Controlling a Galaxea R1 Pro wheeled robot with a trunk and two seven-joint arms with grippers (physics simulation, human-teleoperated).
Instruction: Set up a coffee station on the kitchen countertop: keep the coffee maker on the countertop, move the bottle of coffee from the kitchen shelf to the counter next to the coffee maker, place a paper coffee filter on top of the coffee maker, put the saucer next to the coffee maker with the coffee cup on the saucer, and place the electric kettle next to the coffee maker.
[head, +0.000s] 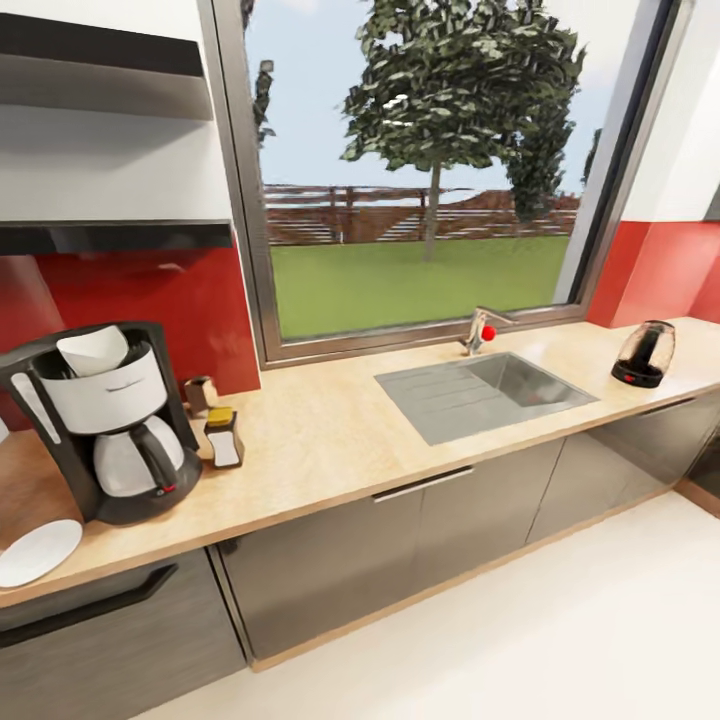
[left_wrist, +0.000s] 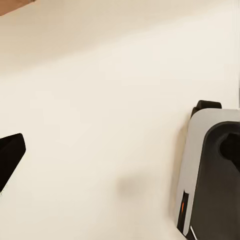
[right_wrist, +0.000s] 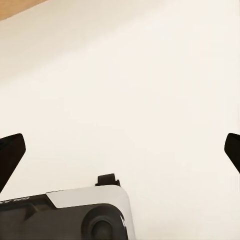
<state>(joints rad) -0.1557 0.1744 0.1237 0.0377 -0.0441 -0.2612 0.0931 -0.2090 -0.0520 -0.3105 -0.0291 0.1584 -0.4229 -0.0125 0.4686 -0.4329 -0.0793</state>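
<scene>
The black coffee maker (head: 100, 430) stands on the wooden countertop (head: 330, 430) at the left, with a white paper filter (head: 93, 350) lying on its top. Right beside it stands the yellow-capped bottle of coffee (head: 223, 437), and a small brown cup (head: 200, 393) sits behind the bottle against the red wall. A white saucer (head: 35, 552) lies at the counter's front edge, left of the coffee maker. The dark electric kettle (head: 645, 353) stands far off at the counter's right end. My left gripper (left_wrist: 120, 155) and right gripper (right_wrist: 120, 152) hang open over the pale floor, holding nothing.
A steel sink (head: 485, 393) with a faucet (head: 480, 330) is set into the counter under the window, between the coffee maker and the kettle. Dark cabinets (head: 400, 560) run below. Parts of my grey base (left_wrist: 210, 175) (right_wrist: 65, 215) show over the floor.
</scene>
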